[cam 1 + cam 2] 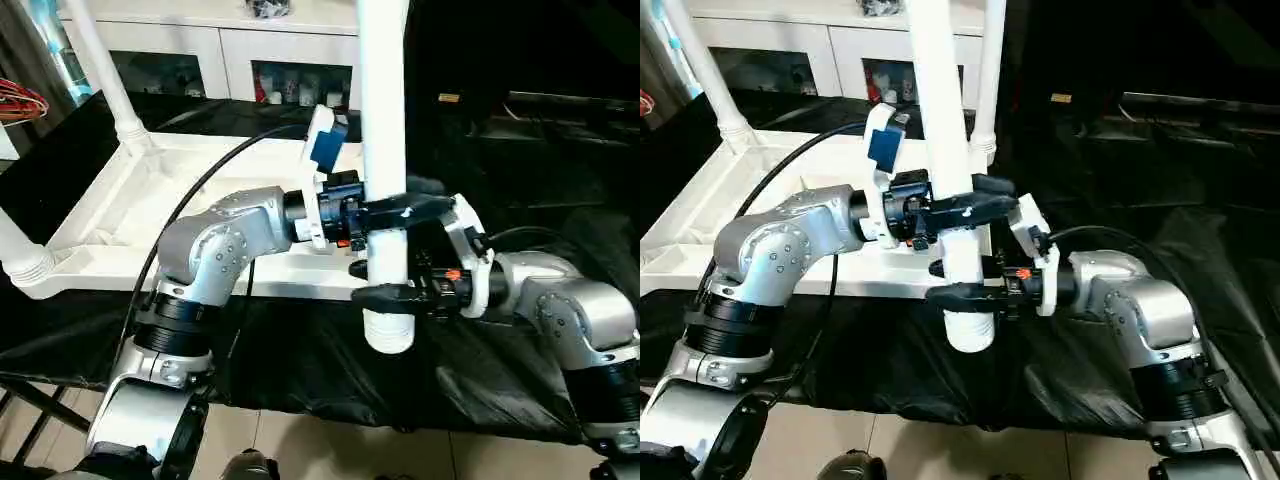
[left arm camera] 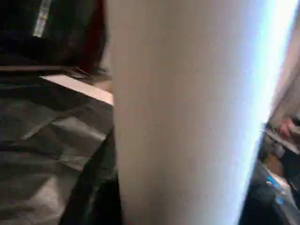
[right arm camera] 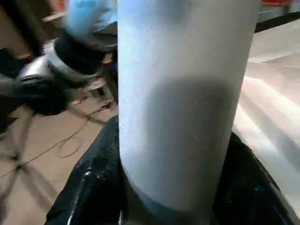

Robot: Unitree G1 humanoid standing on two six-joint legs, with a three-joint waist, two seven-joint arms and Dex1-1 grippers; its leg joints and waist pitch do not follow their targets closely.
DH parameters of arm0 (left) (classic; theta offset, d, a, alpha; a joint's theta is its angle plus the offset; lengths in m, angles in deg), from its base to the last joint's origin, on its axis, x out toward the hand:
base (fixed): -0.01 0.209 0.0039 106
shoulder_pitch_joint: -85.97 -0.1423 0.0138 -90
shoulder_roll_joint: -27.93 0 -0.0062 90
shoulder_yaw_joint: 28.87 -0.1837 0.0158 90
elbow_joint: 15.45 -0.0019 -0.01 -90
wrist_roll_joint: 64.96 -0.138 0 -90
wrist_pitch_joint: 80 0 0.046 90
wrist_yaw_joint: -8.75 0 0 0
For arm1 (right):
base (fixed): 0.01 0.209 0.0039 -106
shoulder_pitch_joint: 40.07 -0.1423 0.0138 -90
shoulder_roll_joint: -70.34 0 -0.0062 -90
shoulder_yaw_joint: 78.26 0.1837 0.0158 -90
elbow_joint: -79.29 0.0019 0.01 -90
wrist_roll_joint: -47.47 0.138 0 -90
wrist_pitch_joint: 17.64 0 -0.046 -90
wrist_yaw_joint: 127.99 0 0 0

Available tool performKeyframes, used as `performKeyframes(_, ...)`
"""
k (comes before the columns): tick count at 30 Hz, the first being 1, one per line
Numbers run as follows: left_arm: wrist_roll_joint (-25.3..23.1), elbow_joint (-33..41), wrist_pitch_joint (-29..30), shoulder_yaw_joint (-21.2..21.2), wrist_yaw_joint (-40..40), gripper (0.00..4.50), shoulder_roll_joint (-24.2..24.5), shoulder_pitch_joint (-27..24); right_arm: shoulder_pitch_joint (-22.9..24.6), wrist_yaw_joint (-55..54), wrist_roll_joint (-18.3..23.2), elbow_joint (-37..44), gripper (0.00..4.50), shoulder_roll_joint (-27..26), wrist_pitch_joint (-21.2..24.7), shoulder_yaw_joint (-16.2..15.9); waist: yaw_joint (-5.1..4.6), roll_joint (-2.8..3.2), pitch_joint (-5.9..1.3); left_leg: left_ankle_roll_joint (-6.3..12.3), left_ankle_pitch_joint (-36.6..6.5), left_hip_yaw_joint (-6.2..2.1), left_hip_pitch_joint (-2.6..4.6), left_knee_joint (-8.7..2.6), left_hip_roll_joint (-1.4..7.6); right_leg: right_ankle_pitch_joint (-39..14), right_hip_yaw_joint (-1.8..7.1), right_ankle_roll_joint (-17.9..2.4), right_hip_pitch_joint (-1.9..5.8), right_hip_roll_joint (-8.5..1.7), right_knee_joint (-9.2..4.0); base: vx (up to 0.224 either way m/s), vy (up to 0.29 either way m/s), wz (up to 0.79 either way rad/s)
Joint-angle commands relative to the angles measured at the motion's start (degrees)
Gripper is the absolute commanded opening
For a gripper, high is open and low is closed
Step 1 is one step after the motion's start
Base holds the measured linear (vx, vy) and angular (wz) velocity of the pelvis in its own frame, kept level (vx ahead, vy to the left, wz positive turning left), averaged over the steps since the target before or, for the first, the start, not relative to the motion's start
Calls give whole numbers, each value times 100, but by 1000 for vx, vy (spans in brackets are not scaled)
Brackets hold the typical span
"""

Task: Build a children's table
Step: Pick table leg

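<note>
Left eye view: a black cloth (image 1: pixel 300 370) covers the work surface, tiled floor (image 1: pixel 330 450) shows below it, and a white cabinet (image 1: pixel 240 45) with glass doors stands at the back. The upturned white table top (image 1: pixel 120 215) lies on the cloth, behind the left gripper (image 1: pixel 385 212). Three legs show here: two stand in the top's corner sockets, and one loose leg (image 1: pixel 383 150) is held upright. The left gripper is clamped round it, with the right gripper (image 1: pixel 385 293) clamped just below, near the leg's ribbed end. Both silver forearms bend inward to meet at the leg.

Right eye view: a further leg (image 1: pixel 987 80) stands just behind the held one.

Left wrist view: the held leg sits close before the gripper.

Right wrist view: black fingers (image 3: pixel 89 187) hug the leg's sides.
</note>
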Motion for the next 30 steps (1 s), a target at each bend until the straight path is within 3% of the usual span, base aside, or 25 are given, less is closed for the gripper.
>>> performKeyframes(1,-47,-10,-73,42,284,267,-60,174,39,-250,-95,73,191,-69,-158,97,18,-113,-509,30,-1132,-106,147,-377,152,-1877,257,-903,315,-343,-454,0,0,0)
performKeyframes(5,-382,-205,-284,436,1616,292,-456,169,33,-1108,-493,60,191,-362,-474,170,1,-123,-512,-21,-1119,-98,139,-372,140,-1822,251,-850,322,-335,-466,0,0,0)
performKeyframes(10,-513,-186,-393,606,2258,292,-729,48,-41,-1608,-686,-49,190,-519,-615,240,9,-99,-525,42,-1062,-106,125,-370,135,-1742,250,-796,328,-323,-460,0,0,0)
performKeyframes(13,-650,-141,-473,634,2638,292,-848,18,-86,-1835,-743,-130,190,-593,-682,298,-2,-115,-528,62,-1038,-104,121,-365,131,-1649,247,-820,331,-321,-456,0,0,0)
performKeyframes(15,-818,-91,-637,593,2883,259,-932,-10,-95,-1964,-773,-151,190,-656,-694,333,-4,-116,-521,80,-1034,-106,117,-371,136,-1632,249,-802,331,-314,-464,0,0,0)
performKeyframes(23,-1009,24,-732,266,2782,199,-883,-83,-128,-2136,-841,-185,190,-740,-745,294,-8,-111,-516,91,-1084,-101,127,-377,134,-1691,252,-772,323,-317,-468,0,0,0)
performKeyframes(24,-1055,53,-749,191,2761,189,-862,-101,-150,-2126,-751,-214,246,-748,-652,332,-10,-110,-514,88,-1093,-102,125,-378,135,-1700,251,-773,324,-321,-472,0,0,0)
performKeyframes(30,-1175,95,-874,8,2565,184,-769,-123,-236,-1971,-769,-293,293,-514,-499,299,-8,-116,-508,62,-1125,-102,136,-381,137,-1787,252,-722,321,-319,-479,0,0,0)
